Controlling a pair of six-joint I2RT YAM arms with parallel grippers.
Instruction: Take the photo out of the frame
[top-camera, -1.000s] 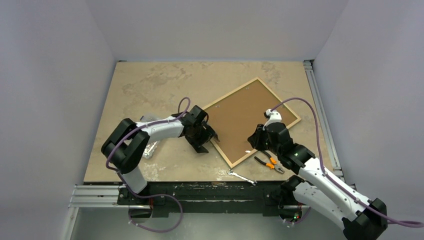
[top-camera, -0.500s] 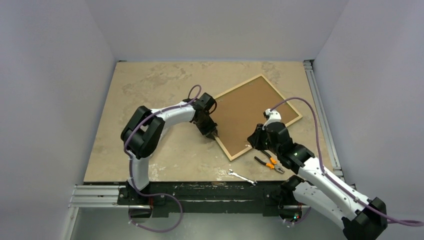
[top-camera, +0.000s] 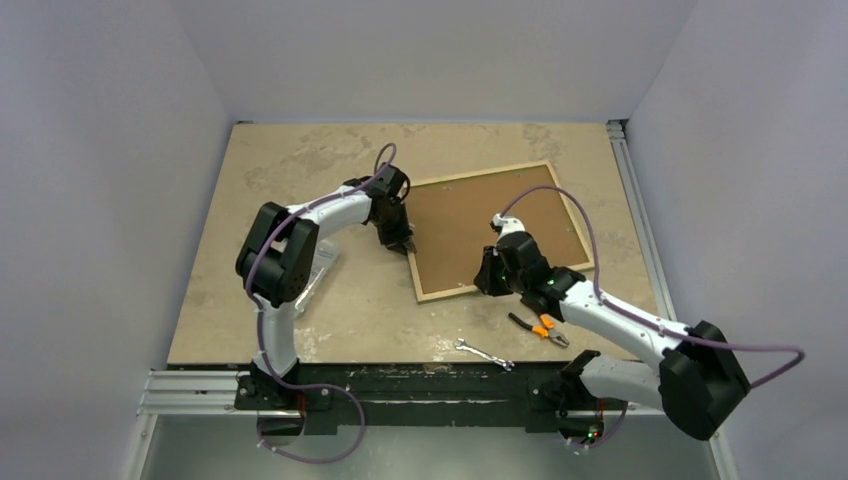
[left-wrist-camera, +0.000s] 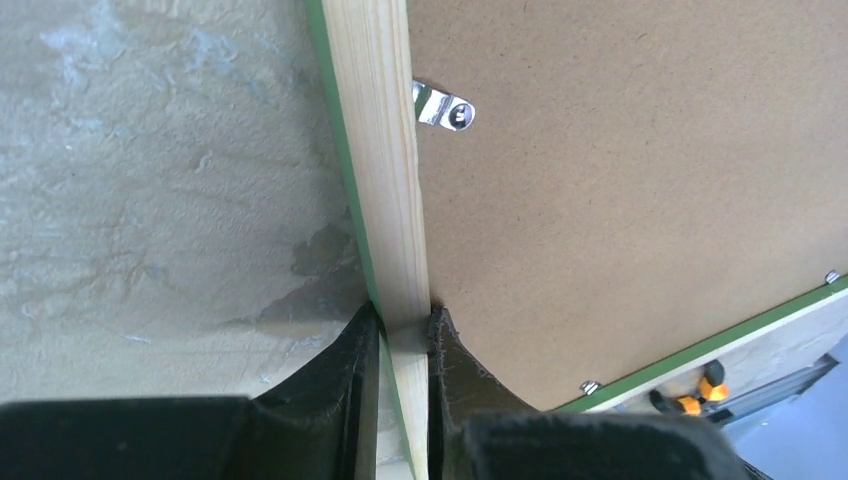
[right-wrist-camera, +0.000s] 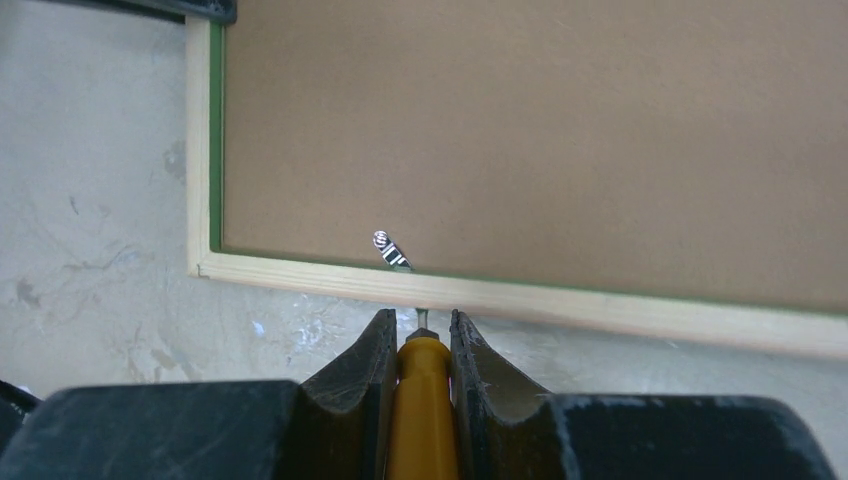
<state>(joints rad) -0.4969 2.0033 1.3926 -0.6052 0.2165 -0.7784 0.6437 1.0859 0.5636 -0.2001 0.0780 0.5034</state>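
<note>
Robotics lab test cell. Plain pale walls (top-camera: 110, 150) are enclosing a marbled beige table (top-camera: 300, 170). Aluminium rails (top-camera: 190, 392) are running along its edges. 2 cabled robot arms, left arm (top-camera: 335, 212) and right arm (top-camera: 610, 320), are standing bolted at the near rail. Pliers (top-camera: 540, 327) and a wrench (top-camera: 485, 353) are lying nearby.

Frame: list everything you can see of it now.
The frame lies flat, back up, on the table: pale bare-wood rails with green edging around a brown board. Small metal tabs sit on the board by the rails. The left gripper has its jaws shut across one rail; the right gripper holds a yellow-handled tool at another.
</note>
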